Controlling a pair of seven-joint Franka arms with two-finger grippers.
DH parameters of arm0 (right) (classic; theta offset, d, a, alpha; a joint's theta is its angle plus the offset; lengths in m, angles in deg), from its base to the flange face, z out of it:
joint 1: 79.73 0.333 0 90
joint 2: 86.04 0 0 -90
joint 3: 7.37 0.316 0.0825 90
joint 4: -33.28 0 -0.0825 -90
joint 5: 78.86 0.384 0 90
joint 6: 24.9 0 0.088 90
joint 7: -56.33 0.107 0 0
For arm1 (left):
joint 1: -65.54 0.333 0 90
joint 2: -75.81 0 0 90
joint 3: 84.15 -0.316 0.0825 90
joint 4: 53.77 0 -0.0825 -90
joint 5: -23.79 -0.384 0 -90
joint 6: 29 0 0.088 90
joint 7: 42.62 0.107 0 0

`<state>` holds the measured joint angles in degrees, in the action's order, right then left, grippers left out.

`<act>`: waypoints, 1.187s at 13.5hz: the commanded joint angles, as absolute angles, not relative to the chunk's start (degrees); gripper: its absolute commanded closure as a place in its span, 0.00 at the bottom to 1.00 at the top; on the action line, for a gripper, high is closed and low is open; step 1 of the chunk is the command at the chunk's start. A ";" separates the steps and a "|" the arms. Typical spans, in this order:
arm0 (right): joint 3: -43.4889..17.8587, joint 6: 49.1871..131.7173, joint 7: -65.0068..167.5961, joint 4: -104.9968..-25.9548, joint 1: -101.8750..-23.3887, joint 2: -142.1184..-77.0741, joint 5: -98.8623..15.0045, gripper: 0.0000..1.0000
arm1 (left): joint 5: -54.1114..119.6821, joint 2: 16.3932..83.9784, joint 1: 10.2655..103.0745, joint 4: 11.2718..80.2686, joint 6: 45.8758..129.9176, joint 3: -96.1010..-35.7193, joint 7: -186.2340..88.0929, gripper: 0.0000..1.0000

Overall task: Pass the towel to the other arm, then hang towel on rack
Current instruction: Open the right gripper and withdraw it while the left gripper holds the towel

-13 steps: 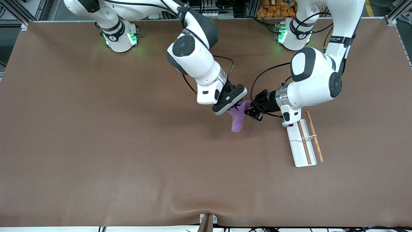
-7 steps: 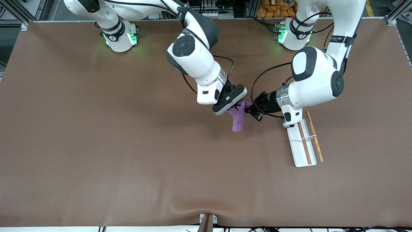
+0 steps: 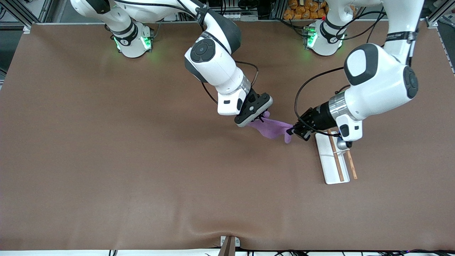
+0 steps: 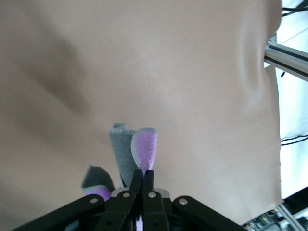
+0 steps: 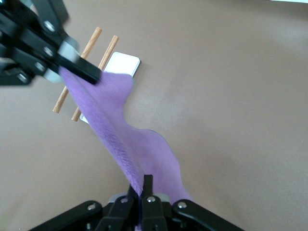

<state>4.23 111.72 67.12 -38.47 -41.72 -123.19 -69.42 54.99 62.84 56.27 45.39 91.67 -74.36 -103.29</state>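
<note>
Lilac towel point(image 3: 272, 128) between both grippers

Towel point(image 3: 272, 128) spans both pincers beside rack point(image 3: 328, 165).

Right gripper point(image 3: 262, 117), at frame centre, hangs from its bent arm with fingers pinched together. Left gripper point(image 3: 292, 131), right of centre, points toward it from a folded elbow, fingers likewise clamped.
</note>
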 commanded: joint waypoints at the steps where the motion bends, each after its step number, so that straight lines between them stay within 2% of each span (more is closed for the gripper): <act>1: 3.97 111.41 67.31 -37.47 -41.33 -123.66 -68.93 0.00 | 48.95 63.41 57.28 41.69 86.77 -74.30 -99.42 1.00; 5: 3.97 111.41 67.58 -37.47 -41.76 -123.40 -68.58 0.00 | 46.21 63.50 60.44 38.61 79.47 -74.30 -90.11 1.00; 10: 3.80 111.15 67.75 -37.73 -42.72 -122.96 -68.58 0.00 | 40.77 62.54 61.59 38.61 78.66 -74.22 -74.11 1.00; 14: 3.71 110.62 67.14 -41.06 -47.11 -119.19 -68.58 0.00 | 30.86 60.34 61.59 38.78 78.66 -74.22 -68.83 1.00; 16: 3.62 108.35 66.96 -46.49 -50.27 -113.85 -68.58 0.00 | 27.50 59.72 61.68 38.78 78.66 -74.30 -65.05 1.00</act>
<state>3.18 110.15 67.13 -39.17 -47.27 -120.70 -69.42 30.60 59.91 61.42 39.40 79.49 -74.54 -68.22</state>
